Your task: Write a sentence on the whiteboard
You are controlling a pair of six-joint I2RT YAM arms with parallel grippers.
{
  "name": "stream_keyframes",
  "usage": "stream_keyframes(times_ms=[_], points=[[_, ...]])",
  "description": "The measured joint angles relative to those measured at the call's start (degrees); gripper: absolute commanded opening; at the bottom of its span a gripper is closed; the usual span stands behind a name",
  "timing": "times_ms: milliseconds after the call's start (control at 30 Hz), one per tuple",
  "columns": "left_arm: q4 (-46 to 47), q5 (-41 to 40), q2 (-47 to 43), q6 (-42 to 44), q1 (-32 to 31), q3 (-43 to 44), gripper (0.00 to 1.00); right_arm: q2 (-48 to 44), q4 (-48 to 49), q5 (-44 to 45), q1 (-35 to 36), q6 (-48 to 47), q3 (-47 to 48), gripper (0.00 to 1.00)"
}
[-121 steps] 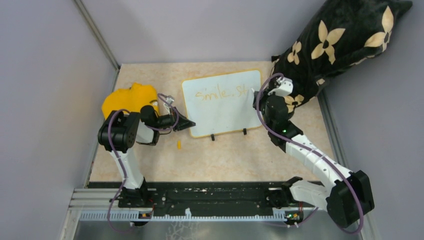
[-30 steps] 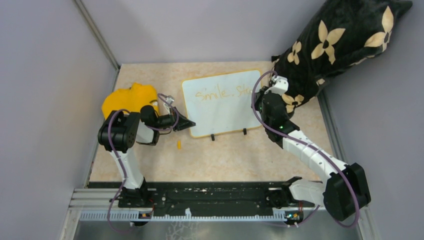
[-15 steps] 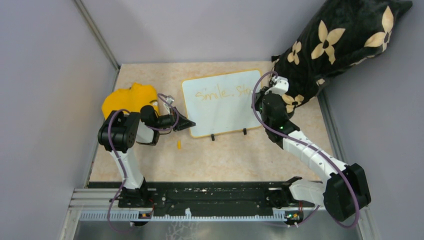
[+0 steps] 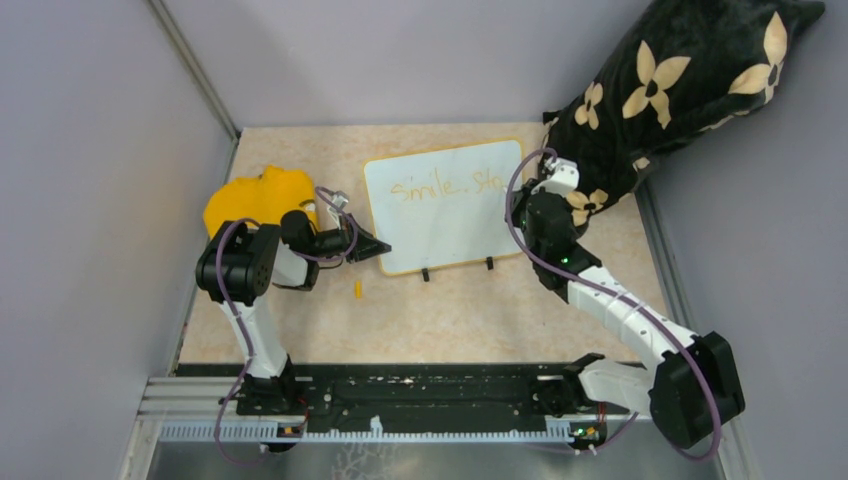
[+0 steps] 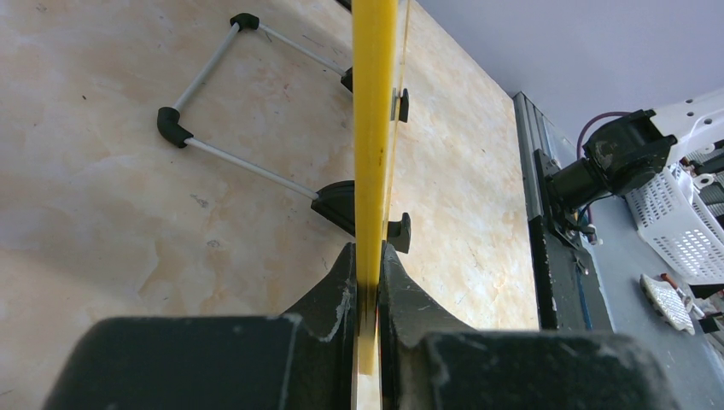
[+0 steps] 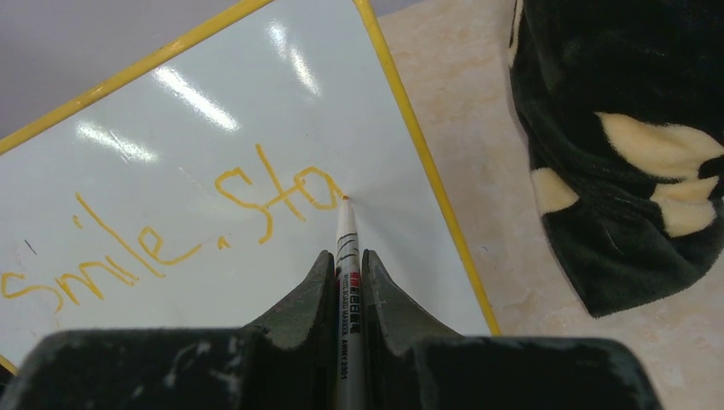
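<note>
The whiteboard (image 4: 440, 215) stands tilted on the table, its yellow frame and two black feet showing. Orange writing (image 4: 445, 186) on it reads "Smile, Sta" in one line, also seen in the right wrist view (image 6: 171, 231). My left gripper (image 4: 375, 247) is shut on the board's left edge (image 5: 373, 128), seen edge-on in the left wrist view. My right gripper (image 4: 513, 200) is shut on a white marker (image 6: 348, 282). The marker's tip touches the board just after the last "a".
A yellow cloth (image 4: 255, 200) lies behind the left arm. A black pillow with cream flowers (image 4: 680, 90) leans at the back right, close to the right gripper. A small orange marker cap (image 4: 357, 290) lies on the table in front of the board.
The line grew from "Smile, St" to "Smile, Sta". My right gripper shifted slightly down along the board with the marker. The left arm has not moved.
</note>
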Motion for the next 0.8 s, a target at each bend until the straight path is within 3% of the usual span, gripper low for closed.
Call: stream_keyframes(times_ms=[800], points=[[-0.02,0.02,0.00,0.02,0.00,0.02,0.00,-0.07,-1.31,0.02,-0.04,-0.22,3.96,0.00]])
